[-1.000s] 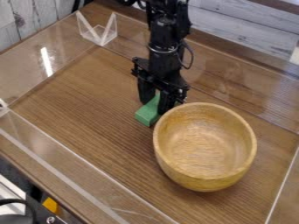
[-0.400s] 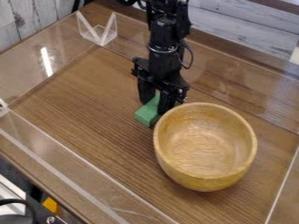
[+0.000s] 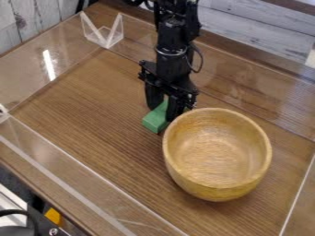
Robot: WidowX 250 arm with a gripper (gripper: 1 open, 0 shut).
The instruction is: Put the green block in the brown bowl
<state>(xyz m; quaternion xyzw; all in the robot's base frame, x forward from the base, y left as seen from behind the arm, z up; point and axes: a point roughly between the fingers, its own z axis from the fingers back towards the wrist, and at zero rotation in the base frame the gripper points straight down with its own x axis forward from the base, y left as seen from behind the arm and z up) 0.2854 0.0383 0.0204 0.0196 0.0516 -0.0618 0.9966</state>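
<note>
The green block (image 3: 154, 119) lies on the wooden table just left of the brown bowl (image 3: 216, 153), close to its rim. My gripper (image 3: 163, 107) points straight down over the block, its black fingers low at the block's upper end and shut on it. Part of the block is hidden behind the fingers. The bowl is a large round light wooden one with a thick rim, and its hollow holds nothing.
A clear plastic wall (image 3: 50, 152) rims the table at the front and left. A small clear plastic stand (image 3: 103, 30) sits at the back left. Pale planks (image 3: 264, 23) run along the back.
</note>
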